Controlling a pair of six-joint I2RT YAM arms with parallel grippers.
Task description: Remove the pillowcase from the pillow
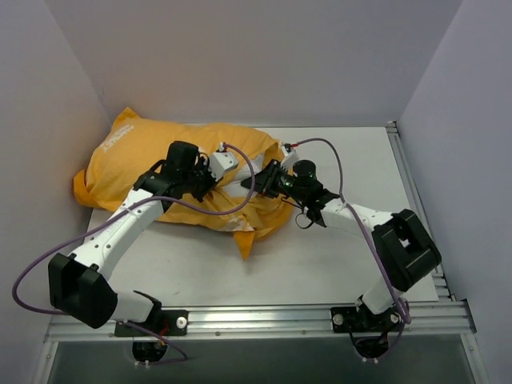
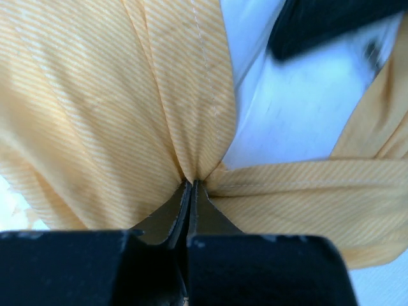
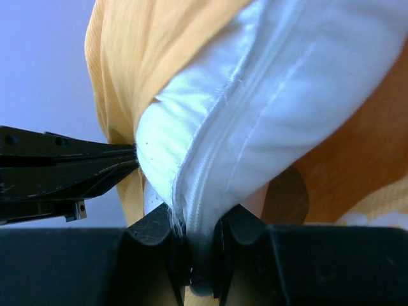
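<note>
The large orange-yellow fabric pillowcase (image 1: 144, 152) lies bunched in the upper left of the overhead view, on the white table (image 1: 336, 264) against the back left corner, and the plump white stuffed pillow (image 3: 268, 95) is almost wholly inside it. Only a small bulge of white shows at the case's open end, near the middle of that view, where the two arms meet.

The left gripper (image 2: 191, 183) is clamped on a pinch of the striped orange cloth, which fans out upward from its closed jaws at the bottom centre of its wrist view. The right gripper (image 3: 194, 239) is closed on the pillow's stitched white edge, low in the centre of its own view, with orange fabric folded back around that corner.

Judging from this, both holds are set, one on each item, but the fitting of the case is not yet finished. The case has yet to be drawn over the pillow's last white end.
</note>
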